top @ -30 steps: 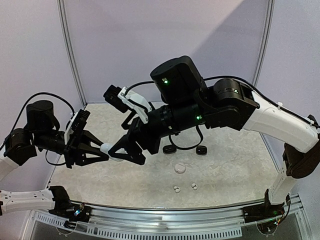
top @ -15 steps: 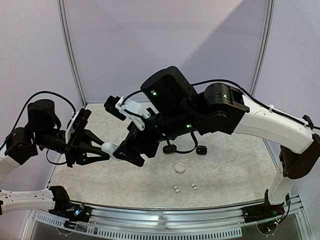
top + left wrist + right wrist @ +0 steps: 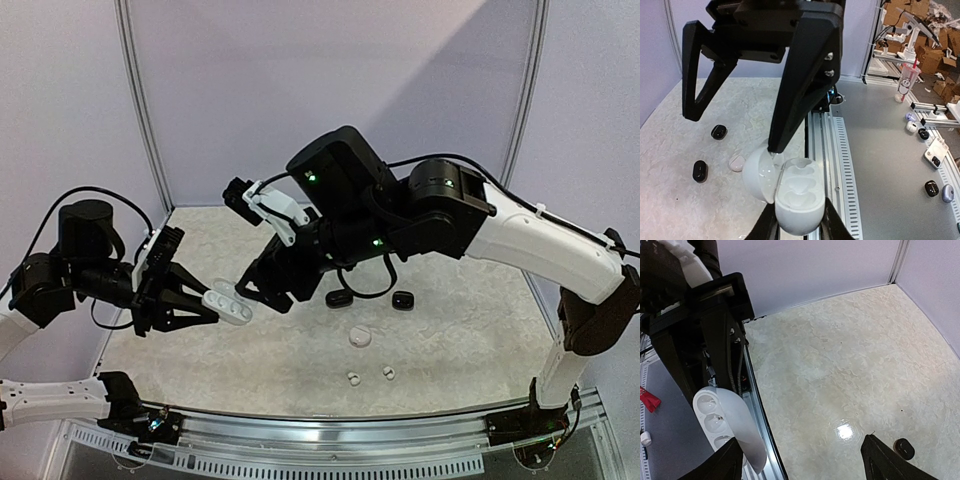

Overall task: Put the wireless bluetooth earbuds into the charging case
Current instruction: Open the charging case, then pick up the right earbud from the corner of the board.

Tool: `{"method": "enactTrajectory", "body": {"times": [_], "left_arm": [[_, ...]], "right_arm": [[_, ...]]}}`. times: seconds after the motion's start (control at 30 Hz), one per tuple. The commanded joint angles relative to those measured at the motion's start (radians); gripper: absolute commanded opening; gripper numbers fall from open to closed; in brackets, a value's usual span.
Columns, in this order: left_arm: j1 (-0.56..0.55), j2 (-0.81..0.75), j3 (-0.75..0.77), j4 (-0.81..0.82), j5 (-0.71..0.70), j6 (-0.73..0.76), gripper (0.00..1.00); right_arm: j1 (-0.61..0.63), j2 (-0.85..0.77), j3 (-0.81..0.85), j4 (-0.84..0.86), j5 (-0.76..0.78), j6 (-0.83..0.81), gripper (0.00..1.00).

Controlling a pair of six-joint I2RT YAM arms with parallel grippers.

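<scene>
My left gripper point(image 3: 210, 309) point(image 3: 799, 221) is shut on the base of a white charging case point(image 3: 228, 306) point(image 3: 800, 197) and holds it above the table's left side. The case lid point(image 3: 756, 172) stands swung open, and both sockets look empty. My right gripper point(image 3: 258, 291) point(image 3: 732, 132) point(image 3: 802, 450) hangs open just above the case, one fingertip point(image 3: 775, 146) touching the lid's edge. The case point(image 3: 725, 420) shows beside that finger in the right wrist view. Two tiny white earbuds point(image 3: 353, 378) point(image 3: 387, 373) lie on the table near the front edge.
Two small black pebble-shaped pieces point(image 3: 339, 298) point(image 3: 403, 300) and a whitish round one point(image 3: 360, 337) lie mid-table, also seen as black pieces point(image 3: 718, 131) point(image 3: 699, 171) and a pale one point(image 3: 736, 162). A black cable point(image 3: 372, 292) loops below the right arm. A metal rail point(image 3: 832, 150) edges the table.
The case in my left gripper was shut and now lies open. My right gripper has moved down and to the right, its jaws a little narrower.
</scene>
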Motion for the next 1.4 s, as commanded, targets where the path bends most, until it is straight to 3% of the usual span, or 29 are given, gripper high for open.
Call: {"method": "enactTrajectory", "body": {"times": [0.0, 0.23, 0.53, 0.87, 0.93, 1.07, 1.17, 1.37], "left_arm": [[-0.007, -0.014, 0.027, 0.020, 0.043, 0.000, 0.00], [-0.005, -0.053, -0.026, 0.119, 0.023, -0.105, 0.00], [0.025, -0.078, -0.191, 0.390, -0.010, -0.503, 0.00], [0.067, -0.080, -0.250, 0.452, 0.004, -0.571, 0.00], [0.075, -0.084, -0.252, 0.453, 0.001, -0.569, 0.00], [0.083, -0.091, -0.254, 0.452, 0.005, -0.541, 0.00], [0.085, -0.097, -0.247, 0.435, 0.008, -0.510, 0.00], [0.085, -0.111, -0.233, 0.397, 0.026, -0.452, 0.00]], "right_arm": [[-0.018, 0.019, 0.019, -0.018, 0.023, 0.024, 0.82], [-0.021, 0.025, 0.027, -0.027, 0.005, 0.034, 0.82], [-0.035, 0.030, 0.049, -0.009, -0.089, 0.064, 0.86], [-0.082, -0.026, 0.042, 0.070, -0.142, 0.135, 0.87], [-0.118, -0.053, 0.009, 0.067, -0.117, 0.192, 0.83], [-0.209, -0.133, -0.149, -0.053, 0.043, 0.433, 0.60], [-0.264, -0.199, -0.318, -0.173, 0.111, 0.595, 0.49], [-0.289, -0.323, -0.683, -0.300, 0.124, 0.773, 0.40]]}}
